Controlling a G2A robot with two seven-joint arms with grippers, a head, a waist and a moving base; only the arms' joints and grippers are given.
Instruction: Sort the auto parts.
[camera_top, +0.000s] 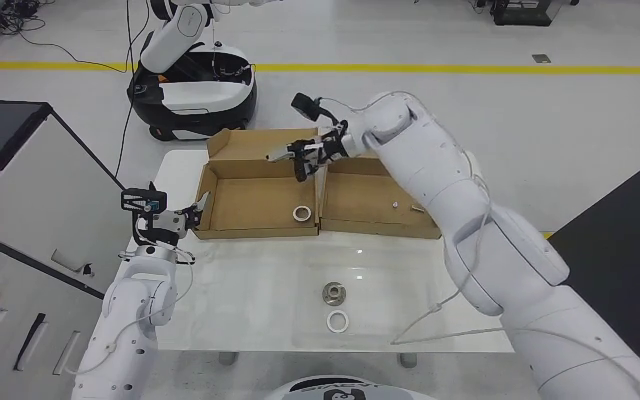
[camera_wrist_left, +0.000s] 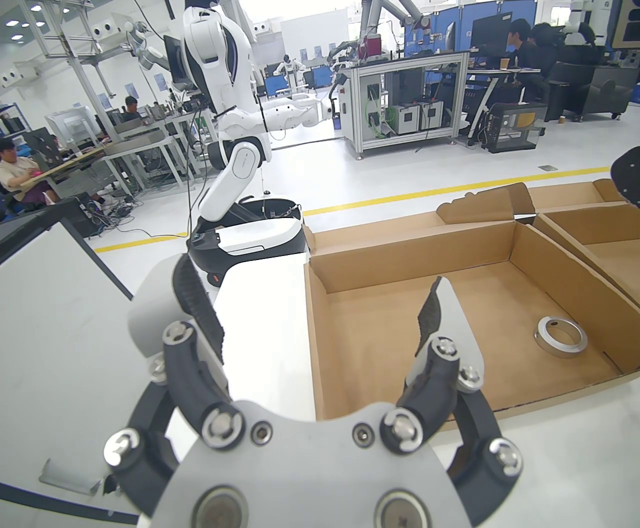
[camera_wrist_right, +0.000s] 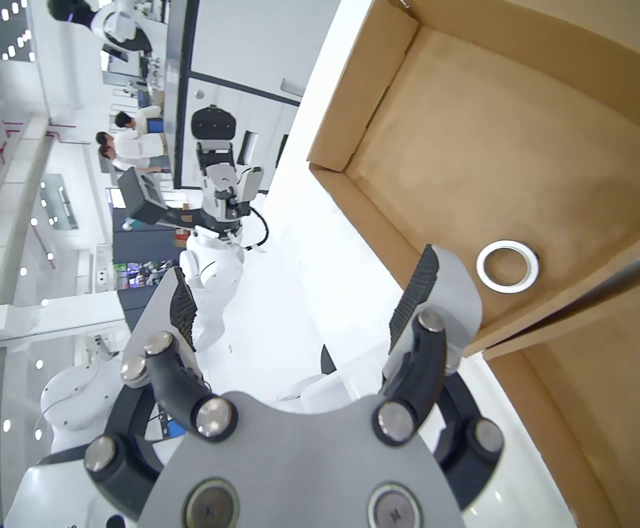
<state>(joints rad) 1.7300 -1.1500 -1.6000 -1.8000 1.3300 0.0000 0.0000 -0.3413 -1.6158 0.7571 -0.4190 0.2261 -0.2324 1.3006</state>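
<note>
One ring (camera_top: 300, 213) lies flat in the box (camera_top: 245, 200), near the wall next to the second box (camera_top: 370, 210). In front of the box, on the table (camera_top: 240, 290), sit a flanged metal part (camera_top: 333, 293) and, just beside it, another ring (camera_top: 338, 321). The right gripper (camera_wrist_right: 305, 270) hangs above the box, jaws wide and empty. The left gripper (camera_wrist_left: 310, 275), also wide and empty, is at the box's outer side wall. My judgement is to lift clear of the box walls first, then come straight down over the table ring with the jaws spanning it.
</note>
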